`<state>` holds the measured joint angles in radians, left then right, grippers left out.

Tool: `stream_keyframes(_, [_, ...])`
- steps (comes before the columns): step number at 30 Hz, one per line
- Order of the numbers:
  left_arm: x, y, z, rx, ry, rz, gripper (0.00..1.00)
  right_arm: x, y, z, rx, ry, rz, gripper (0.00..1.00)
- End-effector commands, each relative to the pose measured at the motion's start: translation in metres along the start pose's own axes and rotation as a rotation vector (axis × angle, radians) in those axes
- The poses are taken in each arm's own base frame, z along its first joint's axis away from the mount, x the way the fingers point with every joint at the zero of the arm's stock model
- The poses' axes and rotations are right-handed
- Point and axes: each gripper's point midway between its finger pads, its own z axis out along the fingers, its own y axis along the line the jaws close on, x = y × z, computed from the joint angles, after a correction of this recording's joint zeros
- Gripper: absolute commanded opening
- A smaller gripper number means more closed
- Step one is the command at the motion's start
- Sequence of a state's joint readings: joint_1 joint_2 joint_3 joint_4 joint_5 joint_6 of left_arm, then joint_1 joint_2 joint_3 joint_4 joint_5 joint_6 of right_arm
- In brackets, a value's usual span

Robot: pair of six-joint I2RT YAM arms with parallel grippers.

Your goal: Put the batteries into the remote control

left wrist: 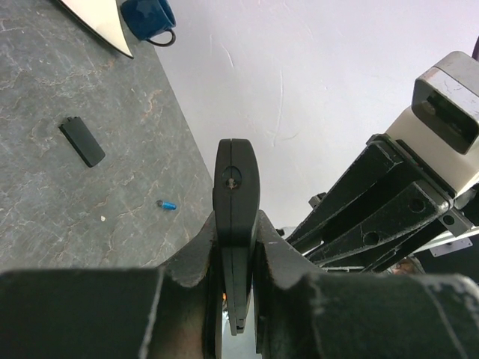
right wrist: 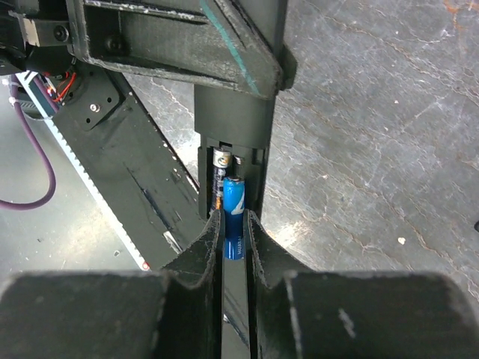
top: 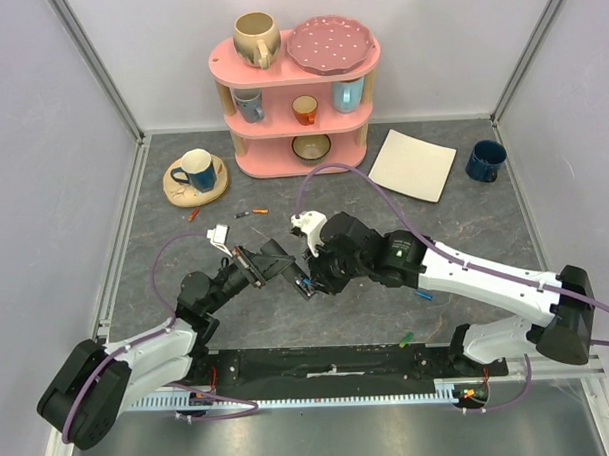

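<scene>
Fingers (right wrist: pixel 200 250) of the right gripper (right wrist: pixel 233 228) are pinching a blue battery (right wrist: pixel 233 196), aiming it endwise at the spring (right wrist: pixel 224 158) in the remote's (right wrist: pixel 232 120) open bay. The left gripper (left wrist: pixel 236 239) is clamping the remote edge-on above the table (left wrist: pixel 75 209), steadying it for loading; another battery (left wrist: pixel 168 204) is lying loose there.

Remote control (right wrist: pixel 232 123): slim, black, clamped edge-on in the left gripper (left wrist: pixel 236 247), off the table, battery bay open. Blue battery (right wrist: pixel 233 213) lay lengthwise in the bay, pinched by the right gripper (right wrist: pixel 235 235). Spare blue battery (top: pixel 424 295), green battery (top: pixel 406 337) and orange battery (top: pixel 254 212) lay loose on the table.
</scene>
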<state>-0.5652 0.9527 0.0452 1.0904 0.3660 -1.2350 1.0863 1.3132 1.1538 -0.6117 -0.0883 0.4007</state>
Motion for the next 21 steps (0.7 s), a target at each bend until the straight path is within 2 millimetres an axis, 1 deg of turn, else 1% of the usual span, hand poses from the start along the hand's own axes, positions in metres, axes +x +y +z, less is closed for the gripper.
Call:
stream_keyframes(1, [0.008, 0.007, -0.014, 0.000, -0.005, -0.016, 0.02, -0.025, 0.011, 0.001, -0.010, -0.066, 0.003, 0.00])
stream_keyframes(14, [0.009, 0.008, -0.017, -0.012, -0.004, -0.011, 0.02, -0.023, 0.005, 0.004, 0.034, -0.022, 0.010, 0.00])
stream_keyframes(20, [0.007, 0.011, -0.019, -0.024, -0.024, -0.011, 0.02, -0.016, 0.002, 0.003, 0.059, 0.019, 0.019, 0.00])
stream_keyframes(21, [0.007, 0.014, -0.019, -0.040, -0.022, -0.016, 0.02, -0.014, 0.001, 0.002, 0.068, 0.032, 0.021, 0.00])
